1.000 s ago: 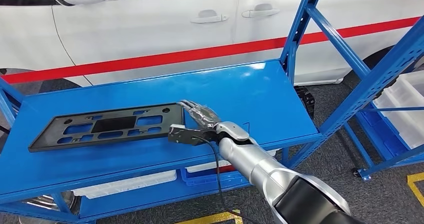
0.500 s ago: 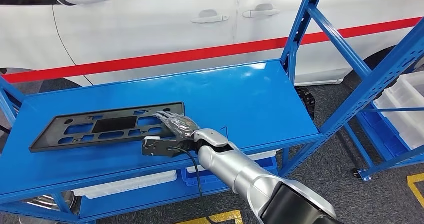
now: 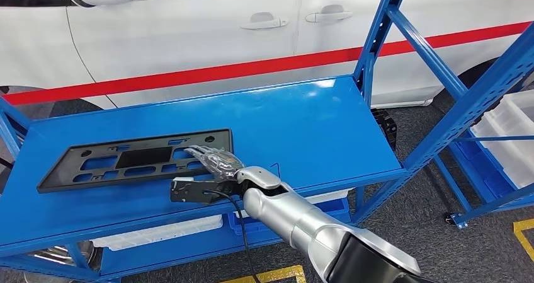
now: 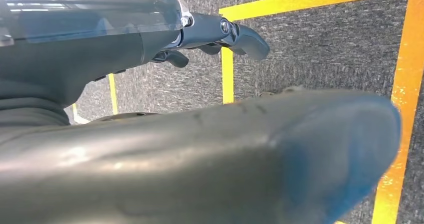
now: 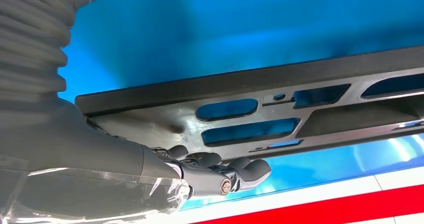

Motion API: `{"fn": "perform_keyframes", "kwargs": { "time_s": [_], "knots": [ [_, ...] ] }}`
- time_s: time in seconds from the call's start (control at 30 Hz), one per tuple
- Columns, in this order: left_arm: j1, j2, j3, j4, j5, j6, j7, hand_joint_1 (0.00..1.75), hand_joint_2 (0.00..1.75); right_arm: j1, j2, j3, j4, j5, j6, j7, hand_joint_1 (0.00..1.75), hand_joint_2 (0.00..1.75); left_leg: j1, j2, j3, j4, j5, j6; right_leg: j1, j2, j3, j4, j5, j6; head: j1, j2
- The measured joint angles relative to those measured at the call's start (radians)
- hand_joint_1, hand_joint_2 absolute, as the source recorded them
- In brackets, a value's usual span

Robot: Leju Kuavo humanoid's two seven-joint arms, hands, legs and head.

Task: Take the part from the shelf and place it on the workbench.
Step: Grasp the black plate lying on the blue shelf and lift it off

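One black part (image 3: 134, 159) flat on blue shelf (image 3: 302, 125). Right hand (image 3: 217, 162) over part's near right corner, fingers (image 5: 240, 171) spread loose, nothing gripped. Left hand (image 4: 220, 32) hangs over floor, holding nothing.

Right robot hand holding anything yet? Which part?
No, nothing. Right robot hand sits at the black part's right end on the blue shelf; no closed hold shows.

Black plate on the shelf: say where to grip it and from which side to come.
Grip the black plate at its right end, on the near corner rim by the right hand. It lies flat on the shelf, thin and long, so fingers probably need to hook that free end edge from the open front right. Its slots give a thin frame to pinch.
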Motion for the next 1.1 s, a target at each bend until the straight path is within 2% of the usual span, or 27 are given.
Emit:
{"fn": "perform_keyframes", "kwargs": {
  "time_s": [0.03, 0.17, 0.43, 0.8, 1.1],
  "knots": [
    [0.000, 0.000, -0.003, 0.000, -0.002, -0.001, 0.002, 0.00, 0.00, 0.000, 0.000, 0.001, 0.002, -0.003, -0.002, -0.002, 0.00, 1.75, 0.000, 0.000, 0.000, 0.000, 0.000, 0.000, 0.000, 0.000, 0.000, 0.000, 0.000, 0.000, 0.000, 0.000],
    [0.000, 0.000, -0.012, 0.000, -0.009, -0.006, 0.007, 0.00, 0.00, 0.000, 0.000, 0.002, 0.012, -0.015, -0.005, -0.016, 1.74, 1.75, 0.000, 0.000, 0.000, 0.000, 0.000, 0.000, 0.000, 0.000, 0.000, 0.000, 0.000, 0.000, 0.000, 0.000],
    [-0.002, 0.000, -0.014, 0.000, -0.012, -0.015, 0.006, 0.00, 0.00, 0.000, 0.000, 0.002, 0.032, -0.025, -0.073, -0.101, 1.75, 1.75, 0.000, 0.000, 0.000, 0.000, 0.000, 0.000, 0.000, 0.000, 0.000, 0.000, 0.000, 0.000, 0.000, 0.000],
    [-0.005, 0.000, -0.014, 0.000, -0.012, -0.015, 0.007, 0.00, 0.00, -0.004, -0.001, 0.002, 0.033, -0.045, -0.066, -0.117, 1.75, 1.75, 0.000, 0.000, 0.000, 0.000, 0.000, 0.000, 0.000, 0.000, 0.000, 0.000, 0.000, 0.000, 0.000, 0.000],
    [-0.004, 0.000, -0.022, 0.000, -0.012, -0.013, 0.009, 0.00, 0.00, -0.007, -0.011, -0.026, 0.033, -0.110, -0.026, -0.140, 1.75, 1.75, 0.000, 0.000, 0.000, 0.000, 0.000, 0.000, 0.000, 0.000, 0.000, 0.000, 0.000, 0.000, 0.000, 0.000]
  ]
}}
